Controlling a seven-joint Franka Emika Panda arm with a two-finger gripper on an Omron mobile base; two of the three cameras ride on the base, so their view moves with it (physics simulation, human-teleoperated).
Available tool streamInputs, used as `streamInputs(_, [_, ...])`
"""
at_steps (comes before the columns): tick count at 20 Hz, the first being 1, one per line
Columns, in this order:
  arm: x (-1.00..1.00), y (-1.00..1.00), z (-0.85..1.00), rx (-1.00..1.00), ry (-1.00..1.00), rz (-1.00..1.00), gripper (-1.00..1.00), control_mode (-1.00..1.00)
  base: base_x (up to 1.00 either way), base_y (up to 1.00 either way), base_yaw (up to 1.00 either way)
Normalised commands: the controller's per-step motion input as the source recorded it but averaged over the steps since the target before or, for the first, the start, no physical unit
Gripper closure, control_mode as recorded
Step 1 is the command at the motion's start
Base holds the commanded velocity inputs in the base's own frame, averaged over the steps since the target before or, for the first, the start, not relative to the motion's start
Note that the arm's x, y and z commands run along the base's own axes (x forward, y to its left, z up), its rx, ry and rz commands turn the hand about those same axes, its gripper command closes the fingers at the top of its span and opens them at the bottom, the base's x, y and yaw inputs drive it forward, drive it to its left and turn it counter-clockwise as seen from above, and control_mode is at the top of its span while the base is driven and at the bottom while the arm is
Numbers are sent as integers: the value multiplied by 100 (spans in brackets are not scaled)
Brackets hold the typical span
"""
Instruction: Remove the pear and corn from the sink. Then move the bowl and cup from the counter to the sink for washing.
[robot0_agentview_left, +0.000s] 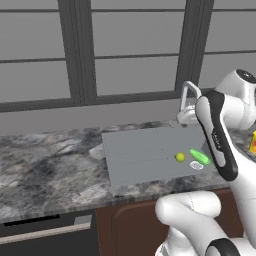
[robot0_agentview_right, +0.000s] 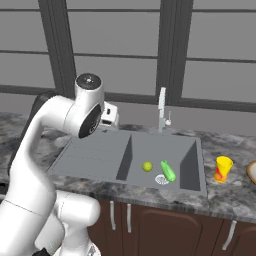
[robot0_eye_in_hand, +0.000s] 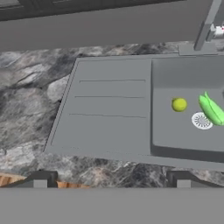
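Note:
The grey sink (robot0_agentview_right: 90, 155) has a flat drainboard on the left and a basin on the right. On the basin floor lie the round yellow-green pear (robot0_agentview_right: 147, 166) and, just right of it, the bright green corn (robot0_agentview_right: 168, 171). The hand view looks down on them, with the pear (robot0_eye_in_hand: 179, 104) and corn (robot0_eye_in_hand: 211, 109) at the right. My gripper (robot0_eye_in_hand: 111, 180) is open and empty, high above the sink's (robot0_eye_in_hand: 109, 105) front counter edge, well left of both. The yellow cup (robot0_agentview_right: 223, 169) stands on the counter right of the sink. Only the bowl's (robot0_agentview_right: 251, 172) edge shows at the frame border.
A chrome faucet (robot0_agentview_right: 161, 110) rises behind the basin, and a round drain (robot0_agentview_right: 161, 179) sits beside the corn. Marbled counter (robot0_agentview_left: 50, 160) stretches left of the sink (robot0_agentview_left: 135, 155). A window wall backs the counter. My arm's forearm (robot0_agentview_left: 217, 135) crosses in front of the basin's right side.

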Motion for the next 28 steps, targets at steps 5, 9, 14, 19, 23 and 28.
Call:
streamInputs(5, [-20, -41, -10, 3, -4, -3, -100, -100, 0, 0, 0])
streamInputs(9, [-21, -42, -11, 1, -5, -2, -100, -100, 0, 0, 0])
streamInputs(14, [-20, -43, -14, 1, -4, -5, -100, -100, 0, 0, 0])
streamInputs(19, [-7, -39, -17, 0, 0, -6, -100, -100, 0, 0, 0])
streamInputs(23, [2, -36, -21, 0, 0, -4, -100, -100, 0, 0, 0])
streamInputs(28, [15, -38, -25, 0, 0, 0, -100, -100, 0, 0, 0])
